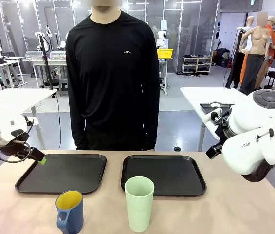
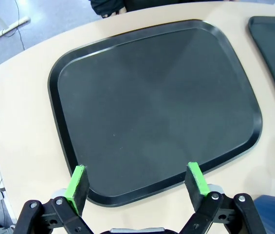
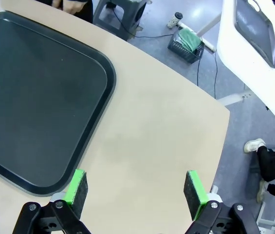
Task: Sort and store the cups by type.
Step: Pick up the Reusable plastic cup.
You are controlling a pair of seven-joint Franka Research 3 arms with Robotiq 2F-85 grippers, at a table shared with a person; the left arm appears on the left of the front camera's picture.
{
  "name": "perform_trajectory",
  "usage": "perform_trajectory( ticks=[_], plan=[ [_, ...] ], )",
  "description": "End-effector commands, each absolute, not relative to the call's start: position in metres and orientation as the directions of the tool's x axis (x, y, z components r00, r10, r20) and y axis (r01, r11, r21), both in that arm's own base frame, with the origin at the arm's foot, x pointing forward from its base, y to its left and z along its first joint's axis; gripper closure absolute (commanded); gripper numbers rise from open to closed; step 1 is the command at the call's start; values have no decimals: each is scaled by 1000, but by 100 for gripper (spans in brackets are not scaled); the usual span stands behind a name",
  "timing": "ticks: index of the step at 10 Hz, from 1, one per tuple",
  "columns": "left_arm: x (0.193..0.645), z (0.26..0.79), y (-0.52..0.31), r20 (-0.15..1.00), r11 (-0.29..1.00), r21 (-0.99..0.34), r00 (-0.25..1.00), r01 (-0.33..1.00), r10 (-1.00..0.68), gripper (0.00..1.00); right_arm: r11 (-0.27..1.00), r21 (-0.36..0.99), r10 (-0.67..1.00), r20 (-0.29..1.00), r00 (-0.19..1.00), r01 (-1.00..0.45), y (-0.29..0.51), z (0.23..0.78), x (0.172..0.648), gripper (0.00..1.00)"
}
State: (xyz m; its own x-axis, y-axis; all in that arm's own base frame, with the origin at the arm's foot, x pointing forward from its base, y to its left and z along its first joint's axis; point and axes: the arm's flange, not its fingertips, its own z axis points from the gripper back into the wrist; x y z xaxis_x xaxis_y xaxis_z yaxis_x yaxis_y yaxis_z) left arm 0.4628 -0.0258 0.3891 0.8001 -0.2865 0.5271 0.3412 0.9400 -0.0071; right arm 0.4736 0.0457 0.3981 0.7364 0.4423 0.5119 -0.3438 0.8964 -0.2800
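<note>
The dark blue mug [image 1: 69, 212] and mint-green tumbler [image 1: 139, 202] stand upright and apart at the counter's [image 1: 234, 209] near edge, mug on the left. The left fingers [image 2: 77, 187], spread and empty, hover over the left tray's [image 2: 152, 107] near rim, with the mug nearer and to their right. The right fingers [image 3: 77, 185], also spread, hang over bare counter right of the right tray [image 3: 30, 97].

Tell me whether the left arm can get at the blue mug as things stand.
Probably yes. The left gripper hangs open over the left tray's edge; the blue mug stands on bare table close by, nothing between them.
</note>
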Motion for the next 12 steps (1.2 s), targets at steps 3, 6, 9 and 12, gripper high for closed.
perform_trajectory(
  ticks=[3,6,9,12],
  plan=[
    [463,390,-25,527,940,-5,800,341,-287,0,897,-275,442,516,733,-347,46,398,474,0],
    [463,390,-25,527,940,-5,800,341,-287,0,897,-275,442,516,733,-347,46,398,474,0],
    [463,390,-25,527,940,-5,800,341,-287,0,897,-275,442,516,733,-347,46,398,474,0],
    [463,390,-25,527,940,-5,800,341,-287,0,897,-275,442,516,733,-347,46,398,474,0]
  ],
)
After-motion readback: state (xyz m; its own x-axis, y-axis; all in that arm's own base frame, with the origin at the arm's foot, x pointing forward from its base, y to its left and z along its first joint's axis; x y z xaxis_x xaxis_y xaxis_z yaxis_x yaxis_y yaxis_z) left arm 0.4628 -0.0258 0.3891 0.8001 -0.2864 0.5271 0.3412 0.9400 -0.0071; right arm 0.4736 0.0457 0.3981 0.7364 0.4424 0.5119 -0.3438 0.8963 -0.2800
